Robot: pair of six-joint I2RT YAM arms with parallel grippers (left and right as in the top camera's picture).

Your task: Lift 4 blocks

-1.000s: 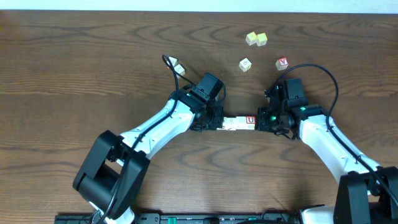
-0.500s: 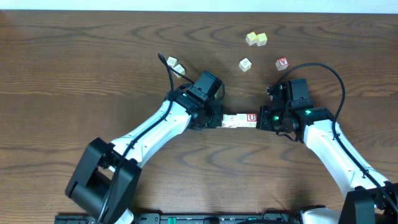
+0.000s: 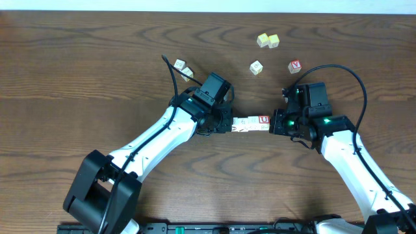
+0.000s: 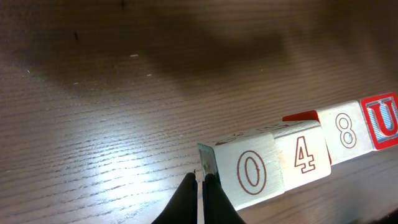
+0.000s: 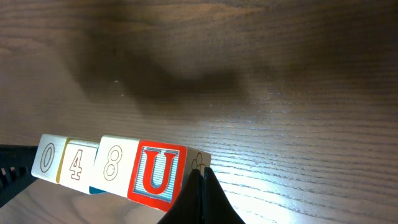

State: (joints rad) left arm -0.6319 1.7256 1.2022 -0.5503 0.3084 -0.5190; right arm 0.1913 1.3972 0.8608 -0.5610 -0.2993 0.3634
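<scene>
Since a second ago the left arm [image 3: 162, 133] and right arm [image 3: 344, 146] have risen farther above the surface [image 3: 78, 65]. The left hand [image 3: 229, 123] and right hand [image 3: 273, 123], each closed, squeeze the four blocks [image 3: 250, 123] end to end between them, raised off the wood.

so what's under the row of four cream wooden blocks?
Dark wood table shows on all sides of the row of four cream wooden blocks. The patch straight beneath is covered by the blocks in every view.

Dark wood-grain table [image 3: 71, 58] fills the overhead view; at 12 o'clock a pale strip [image 3: 208, 5], possibly a wall, borders it. Soft glare [image 4: 118, 174] whitens the grain close up.
</scene>
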